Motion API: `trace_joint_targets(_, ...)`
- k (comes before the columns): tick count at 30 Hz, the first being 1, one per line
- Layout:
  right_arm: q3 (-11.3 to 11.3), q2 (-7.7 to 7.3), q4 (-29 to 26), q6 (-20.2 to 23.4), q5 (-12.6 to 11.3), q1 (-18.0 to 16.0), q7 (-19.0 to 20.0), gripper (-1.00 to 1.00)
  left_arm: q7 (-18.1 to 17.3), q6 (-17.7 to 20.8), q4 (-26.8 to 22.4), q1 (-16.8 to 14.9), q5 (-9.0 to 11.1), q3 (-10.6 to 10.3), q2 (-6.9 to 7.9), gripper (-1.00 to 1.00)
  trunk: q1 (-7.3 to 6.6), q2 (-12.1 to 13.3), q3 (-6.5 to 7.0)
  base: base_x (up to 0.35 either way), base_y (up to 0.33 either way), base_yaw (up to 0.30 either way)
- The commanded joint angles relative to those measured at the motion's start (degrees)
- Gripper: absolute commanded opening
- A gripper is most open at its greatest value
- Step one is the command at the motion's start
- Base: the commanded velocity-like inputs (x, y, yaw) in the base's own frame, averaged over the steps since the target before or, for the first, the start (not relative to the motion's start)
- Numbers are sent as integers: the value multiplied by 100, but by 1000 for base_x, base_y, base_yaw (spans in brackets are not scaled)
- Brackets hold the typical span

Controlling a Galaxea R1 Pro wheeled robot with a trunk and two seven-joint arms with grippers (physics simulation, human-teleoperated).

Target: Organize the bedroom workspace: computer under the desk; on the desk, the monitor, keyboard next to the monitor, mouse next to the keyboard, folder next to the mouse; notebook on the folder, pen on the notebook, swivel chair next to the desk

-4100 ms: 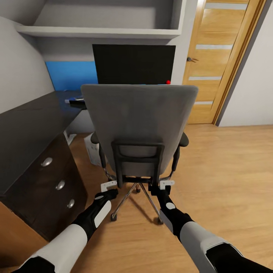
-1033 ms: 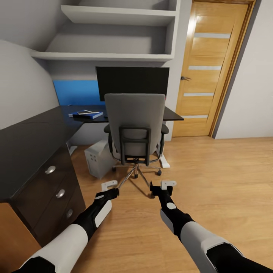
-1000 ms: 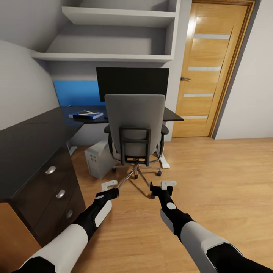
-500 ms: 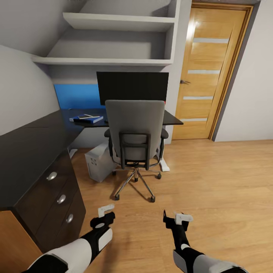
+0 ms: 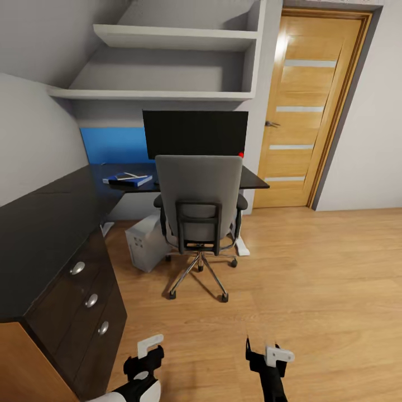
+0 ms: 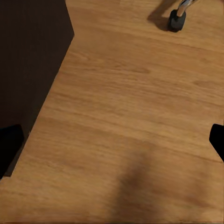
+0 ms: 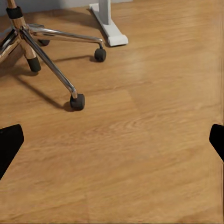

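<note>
The grey swivel chair [image 5: 198, 204] stands with its back to me, pushed up to the black L-shaped desk [image 5: 44, 223]. Behind it the wide black monitor [image 5: 195, 133] stands on the desk. The blue folder [image 5: 129, 180] lies on the desk left of the chair, with something thin and pale on top, too small to name. The white-grey computer [image 5: 143, 242] sits on the floor under the desk. Keyboard and mouse are hidden behind the chair back. My left gripper [image 5: 146, 354] [image 6: 112, 144] and right gripper [image 5: 262, 353] [image 7: 112, 140] hang open and empty over the floor, well short of the chair's chrome base [image 7: 44, 53].
The desk's drawer block [image 5: 84, 301] with three silver knobs stands close on my left. A wooden door [image 5: 304, 111] is at the back right. Grey shelves [image 5: 167, 61] hang above the monitor. Wooden floor [image 5: 324, 279] stretches to the right. The desk's white foot [image 7: 107, 25] lies beside the casters.
The view has pulled back from the chair and desk. Both arms have drawn in toward me and now sit at the picture's lower edge. The chair stays at the desk.
</note>
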Motion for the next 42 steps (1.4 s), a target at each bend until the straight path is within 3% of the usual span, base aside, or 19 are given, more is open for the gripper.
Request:
trace_joint_targets(1, 51, 2, 13, -34, -33, 63, -20, 100, 19, -153, 3, 129, -42, -58, -2, 100, -24, 39, 13, 0, 0, 0)
trace_joint_targets(4, 55, 3, 13, -35, -31, 342, -31, 100, 26, -478, 4, 712, -561, -52, -2, 100, -90, 159, 67, 0, 0, 0)
trace_joint_targets(6, 53, -13, 13, -33, -31, 506, -33, 100, 25, -497, 4, 770, -599, -54, -2, 100, -134, 240, 103, 0, 0, 0)
trace_joint_targets(12, 61, -211, 21, -24, -31, 1004, -21, 100, 18, -508, 4, 875, -635, -60, -2, 100, -265, 480, 211, 0, 0, 0)
trace_joint_targets(19, 68, -222, 17, -23, -31, 1067, -14, 100, 32, -521, 4, 910, -641, -61, -2, 100, -419, 761, 337, 0, 0, 0)
trace_joint_targets(27, 69, -226, 16, -23, -31, 1071, -15, 100, 8, -854, 4, 1002, -650, -67, 25, 100, -595, 1082, 480, 0, 0, 0)
trace_joint_targets(42, 69, -226, 14, -23, -31, 1071, -19, 100, 6, -882, 4, 1046, -787, -144, 90, 100, -924, 1684, 749, 0, 0, 0)
